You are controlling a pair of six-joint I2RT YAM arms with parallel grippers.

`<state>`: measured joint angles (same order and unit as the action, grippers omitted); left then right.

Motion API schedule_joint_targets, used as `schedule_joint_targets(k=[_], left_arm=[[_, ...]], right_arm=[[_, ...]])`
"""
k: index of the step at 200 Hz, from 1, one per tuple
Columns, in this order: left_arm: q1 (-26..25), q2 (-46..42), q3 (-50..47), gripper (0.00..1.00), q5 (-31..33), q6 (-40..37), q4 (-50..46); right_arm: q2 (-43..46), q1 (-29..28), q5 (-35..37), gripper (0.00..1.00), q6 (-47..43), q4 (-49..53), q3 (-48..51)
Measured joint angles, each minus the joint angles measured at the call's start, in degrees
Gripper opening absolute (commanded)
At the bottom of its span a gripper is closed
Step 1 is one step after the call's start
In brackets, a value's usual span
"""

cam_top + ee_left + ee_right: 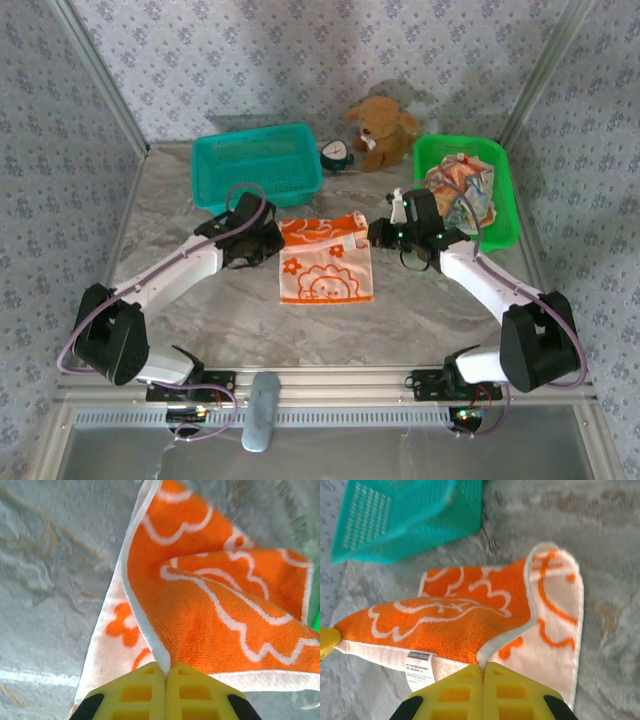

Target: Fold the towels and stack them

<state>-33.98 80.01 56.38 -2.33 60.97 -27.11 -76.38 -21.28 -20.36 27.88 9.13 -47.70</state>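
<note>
Mid-fold: my left gripper (pixel 165 669) and right gripper (pixel 482 669) each pinch a towel (pixel 326 278) corner, jaws pressed together. Uneven travel could skew the fold; the thin hem may slip.

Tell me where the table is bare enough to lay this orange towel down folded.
Widest bare patch: the table in front of the orange towel, between the left arm and right arm. A narrower strip runs left of the left arm. Crowded at the back: teal basket, plush toy, green basket holding towels.
</note>
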Motion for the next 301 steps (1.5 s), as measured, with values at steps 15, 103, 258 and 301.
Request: schedule_joint_targets(k=[15, 103, 258, 301], left_arm=[[-1.7, -0.4, -2.7, 0.00, 0.1, 1.3, 1.1], [-7.6, -4.3, -12.5, 0.00, 1.6, 7.0, 4.7], [-11.4, -0.6, -19.5, 0.00, 1.4, 11.0, 9.7], [-11.5, -0.5, -19.5, 0.00, 1.5, 11.0, 9.3]], right_arm=[[1.5, -0.4, 0.2, 0.00, 0.4, -0.2, 3.5], [7.0, -4.0, 2.4, 0.00, 2.8, -0.8, 15.8], [4.9, -9.0, 6.1, 0.00, 3.9, -3.0, 20.8], [5.4, -9.2, 6.6, 0.00, 3.9, -2.7, 20.8]])
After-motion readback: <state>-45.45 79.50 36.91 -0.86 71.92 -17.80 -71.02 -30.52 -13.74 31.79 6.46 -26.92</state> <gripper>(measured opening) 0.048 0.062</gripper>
